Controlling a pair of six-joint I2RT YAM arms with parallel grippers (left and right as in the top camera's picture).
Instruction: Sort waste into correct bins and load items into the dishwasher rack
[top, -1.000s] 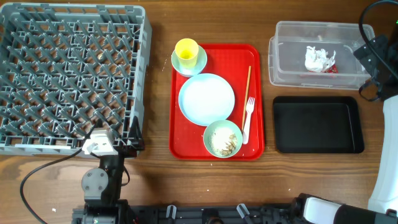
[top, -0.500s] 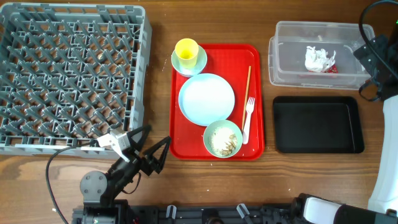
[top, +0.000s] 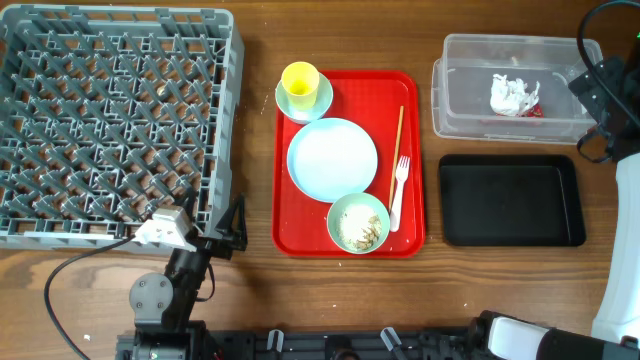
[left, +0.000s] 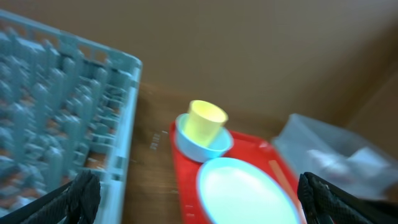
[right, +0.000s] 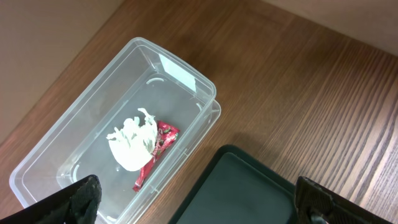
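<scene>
At the near left of the table, the left gripper (top: 218, 232) hangs just beside the near right corner of the dishwasher rack (top: 232, 150), jaws spread and empty; its wrist view shows both fingers wide apart.

Next out lies the red tray (top: 300, 232), carrying every item not yet loaded. Nearest on it is a bowl (top: 358, 224) holding the rice scraps (top: 362, 232). Beside it lie the white fork (top: 398, 190) and, farther on, the wooden chopstick (top: 400, 135). The plate (top: 332, 158) occupies the middle. Farthest is the yellow cup (top: 299, 80), nested in a second bowl (top: 318, 100).

To the right, the black tray (top: 512, 200) is empty. Beyond it, the clear tub (top: 455, 110) already holds the wrapper (top: 515, 95). Above these hangs the right gripper (right: 202, 205), spread and empty.

Hazards, as judged:
- A sideways swing of the left arm could clip the rack wall.
- Tilting the near bowl in transit would spill loose scraps.
- Lifting the cup may drag its bowl along.
- Flat-lying fork and chopstick may slip from a pinch.
</scene>
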